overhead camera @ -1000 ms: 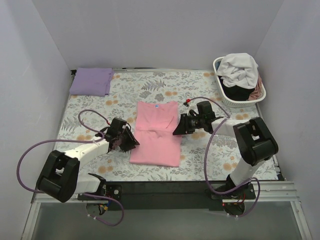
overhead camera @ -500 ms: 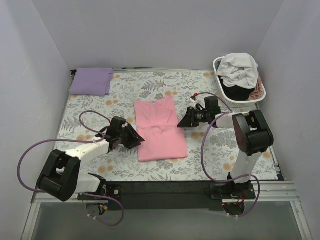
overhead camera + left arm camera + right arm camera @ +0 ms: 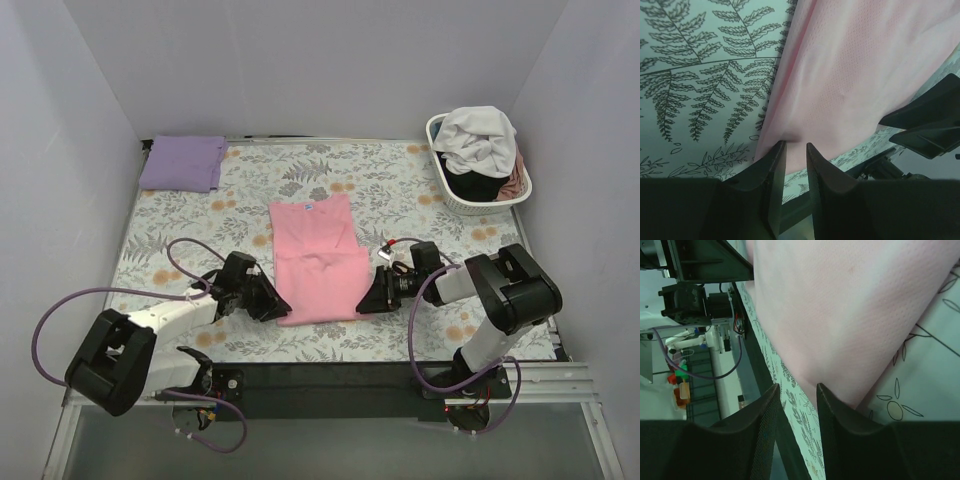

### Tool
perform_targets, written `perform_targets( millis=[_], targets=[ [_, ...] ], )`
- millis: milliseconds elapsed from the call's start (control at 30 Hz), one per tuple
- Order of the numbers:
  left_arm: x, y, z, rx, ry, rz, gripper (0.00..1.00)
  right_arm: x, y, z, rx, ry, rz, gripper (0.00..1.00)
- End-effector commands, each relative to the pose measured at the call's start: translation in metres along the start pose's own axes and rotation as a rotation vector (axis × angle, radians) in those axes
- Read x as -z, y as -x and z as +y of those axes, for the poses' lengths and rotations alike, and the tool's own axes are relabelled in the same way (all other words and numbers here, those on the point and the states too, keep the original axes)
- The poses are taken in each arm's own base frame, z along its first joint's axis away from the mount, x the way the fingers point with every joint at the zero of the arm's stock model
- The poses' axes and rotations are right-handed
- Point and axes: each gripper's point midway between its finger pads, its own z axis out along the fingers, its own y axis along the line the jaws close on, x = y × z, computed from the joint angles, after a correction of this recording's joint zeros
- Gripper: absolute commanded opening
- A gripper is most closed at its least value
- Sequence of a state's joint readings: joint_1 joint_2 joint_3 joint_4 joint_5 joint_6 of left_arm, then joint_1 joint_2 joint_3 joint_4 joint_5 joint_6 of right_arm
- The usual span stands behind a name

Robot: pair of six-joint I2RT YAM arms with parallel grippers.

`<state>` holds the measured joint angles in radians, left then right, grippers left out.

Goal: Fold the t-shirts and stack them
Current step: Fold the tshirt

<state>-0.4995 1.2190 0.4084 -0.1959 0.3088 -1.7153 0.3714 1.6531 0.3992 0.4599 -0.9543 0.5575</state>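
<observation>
We find a small blue neck label (image 3: 310,207) on the light pink cotton short-sleeved t-shirt (image 3: 315,262), which lies folded lengthwise in the middle of the floral-covered counter (image 3: 400,185); the label is too small to read. The left fingers (image 3: 771,175) stand a narrow slit apart at its near left corner, and we cannot tell whether they pinch the hem. The right fingers (image 3: 767,415) are spread at its near right corner, with the cloth just beyond their tips.
</observation>
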Motion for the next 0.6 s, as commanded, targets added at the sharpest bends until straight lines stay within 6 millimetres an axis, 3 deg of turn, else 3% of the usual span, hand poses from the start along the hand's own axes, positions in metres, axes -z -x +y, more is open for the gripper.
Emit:
perform_targets(
  millis=[0, 100, 233, 267, 333, 367, 433, 467, 567],
  targets=[
    [0.002, -0.003, 0.019, 0.046, 0.068, -0.011, 0.22, 0.002, -0.006, -0.021, -0.040, -0.049, -0.031, 0.43],
    [0.009, 0.003, 0.020, 0.028, 0.082, -0.058, 0.22, 0.007, -0.007, -0.014, -0.040, -0.032, -0.041, 0.43],
    [0.022, 0.016, 0.016, -0.015, 0.088, -0.140, 0.24, 0.004, 0.011, 0.028, 0.066, 0.034, -0.063, 0.44],
    [0.026, 0.021, 0.013, -0.023, 0.088, -0.166, 0.25, -0.003, 0.007, 0.041, 0.083, 0.050, -0.037, 0.44],
    [0.035, 0.028, 0.005, -0.045, 0.062, -0.214, 0.29, -0.014, 0.020, 0.065, 0.152, 0.064, -0.051, 0.45],
    [0.039, 0.032, 0.003, -0.052, 0.059, -0.239, 0.30, -0.026, 0.014, 0.080, 0.188, 0.084, -0.018, 0.45],
    [0.048, 0.042, -0.001, -0.062, 0.051, -0.301, 0.32, -0.041, 0.016, 0.093, 0.200, 0.091, -0.006, 0.45],
    [0.050, 0.042, 0.000, -0.066, 0.059, -0.308, 0.34, -0.053, 0.016, 0.114, 0.257, 0.141, 0.005, 0.45],
    [0.056, 0.048, 0.001, -0.074, 0.074, -0.341, 0.36, -0.079, 0.010, 0.124, 0.242, 0.177, 0.054, 0.45]
  ],
)
